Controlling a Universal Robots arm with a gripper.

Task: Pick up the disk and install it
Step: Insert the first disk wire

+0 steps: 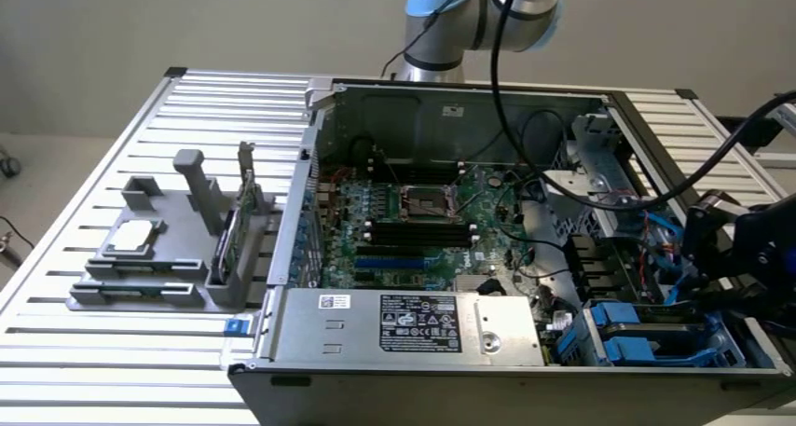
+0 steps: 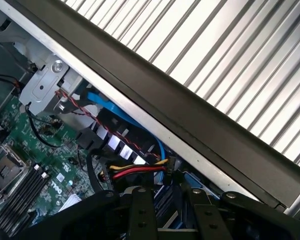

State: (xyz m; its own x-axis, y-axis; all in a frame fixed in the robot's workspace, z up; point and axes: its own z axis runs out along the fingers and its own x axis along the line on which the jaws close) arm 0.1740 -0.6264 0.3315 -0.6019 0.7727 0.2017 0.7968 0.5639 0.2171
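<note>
- Disk (image 1: 640, 337) low in the corner drive bay of the open case (image 1: 498, 389), right beneath the pincer (image 1: 734, 277); flat grey face, blue rails along its sides.
- The pincer stands part open; cannot tell whether it grips or merely nears the disk; black and bulky, hanging close over the bay.
- Just ahead of the pincer (image 2: 167, 197) in the wrist view: red, yellow and black wires (image 2: 140, 170) ending in a small plug; past them a blue flat cable (image 2: 107, 107) curving up out of the bay.
- Close along one side of the pincer: the dark case wall (image 2: 190, 115); beyond that wall, the slatted metal table (image 2: 230, 55).
- Further from the pincer, deeper in the case: green motherboard (image 1: 411, 221) with a square socket and dark memory slots.
- Next to the bay, a little away from the pincer: silver power supply (image 1: 423, 323) with a printed label on top.
- Well apart from the pincer, across the whole case: grey holder (image 1: 186, 258) on the table; small square silver chip (image 1: 133, 238) lying flat on it; thin green card (image 1: 227, 240) standing on edge.
- Behind the case, far from the pincer: arm (image 1: 435, 16) rising; black cable (image 1: 498, 72) draped down into the case.
</note>
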